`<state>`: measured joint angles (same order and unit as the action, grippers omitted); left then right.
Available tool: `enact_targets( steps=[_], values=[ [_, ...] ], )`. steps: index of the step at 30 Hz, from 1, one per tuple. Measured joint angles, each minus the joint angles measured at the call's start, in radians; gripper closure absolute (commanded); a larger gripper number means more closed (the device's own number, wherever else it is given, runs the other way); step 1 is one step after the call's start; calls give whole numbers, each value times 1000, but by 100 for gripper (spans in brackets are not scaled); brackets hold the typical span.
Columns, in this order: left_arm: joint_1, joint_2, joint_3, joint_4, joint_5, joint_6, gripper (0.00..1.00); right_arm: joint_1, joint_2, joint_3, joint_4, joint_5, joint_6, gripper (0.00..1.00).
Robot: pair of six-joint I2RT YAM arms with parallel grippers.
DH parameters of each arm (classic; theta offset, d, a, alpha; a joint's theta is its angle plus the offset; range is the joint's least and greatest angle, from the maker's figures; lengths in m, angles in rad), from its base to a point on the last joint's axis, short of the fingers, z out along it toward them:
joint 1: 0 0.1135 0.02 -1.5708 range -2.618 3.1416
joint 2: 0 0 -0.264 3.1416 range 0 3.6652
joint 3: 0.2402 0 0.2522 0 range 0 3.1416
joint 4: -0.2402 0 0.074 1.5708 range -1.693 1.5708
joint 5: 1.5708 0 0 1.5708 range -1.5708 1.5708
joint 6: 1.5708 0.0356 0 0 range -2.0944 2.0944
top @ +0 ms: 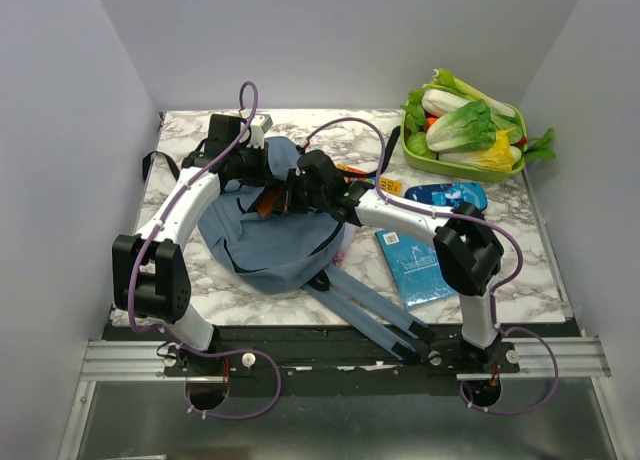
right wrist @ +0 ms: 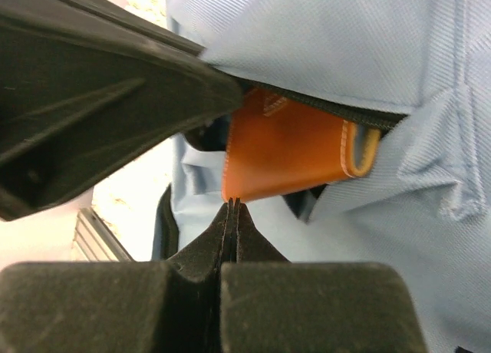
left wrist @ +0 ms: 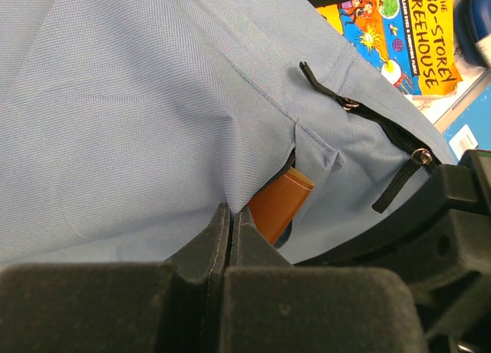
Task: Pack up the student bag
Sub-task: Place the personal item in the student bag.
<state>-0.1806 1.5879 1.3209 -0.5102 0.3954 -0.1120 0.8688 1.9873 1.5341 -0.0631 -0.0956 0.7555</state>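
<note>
The student bag [top: 275,235], a dusty-blue backpack, lies in the middle of the table with its straps [top: 375,315] running toward the near edge. An orange leather case [top: 268,202] sticks halfway out of its zipper opening. My left gripper [top: 262,170] is shut on a fold of bag fabric [left wrist: 230,209] beside the opening, with the case [left wrist: 280,203] just right of the tips. My right gripper [top: 300,185] is shut, and its tips [right wrist: 234,203] touch the lower edge of the orange case [right wrist: 291,150]. The bag's inside is hidden.
A green tray [top: 512,165] of leafy vegetables stands at the back right. A yellow Treehouse book [left wrist: 399,31] lies just right of the bag. A blue pouch [top: 450,193] and a blue book [top: 415,265] lie further right. Grey walls close in both sides.
</note>
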Motion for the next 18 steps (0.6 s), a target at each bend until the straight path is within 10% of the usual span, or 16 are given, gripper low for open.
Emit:
enact_targets(
  steps=[18],
  values=[
    [0,0,-3,4,1,10,100,0,77,70,-63,8,-16,99]
  ],
)
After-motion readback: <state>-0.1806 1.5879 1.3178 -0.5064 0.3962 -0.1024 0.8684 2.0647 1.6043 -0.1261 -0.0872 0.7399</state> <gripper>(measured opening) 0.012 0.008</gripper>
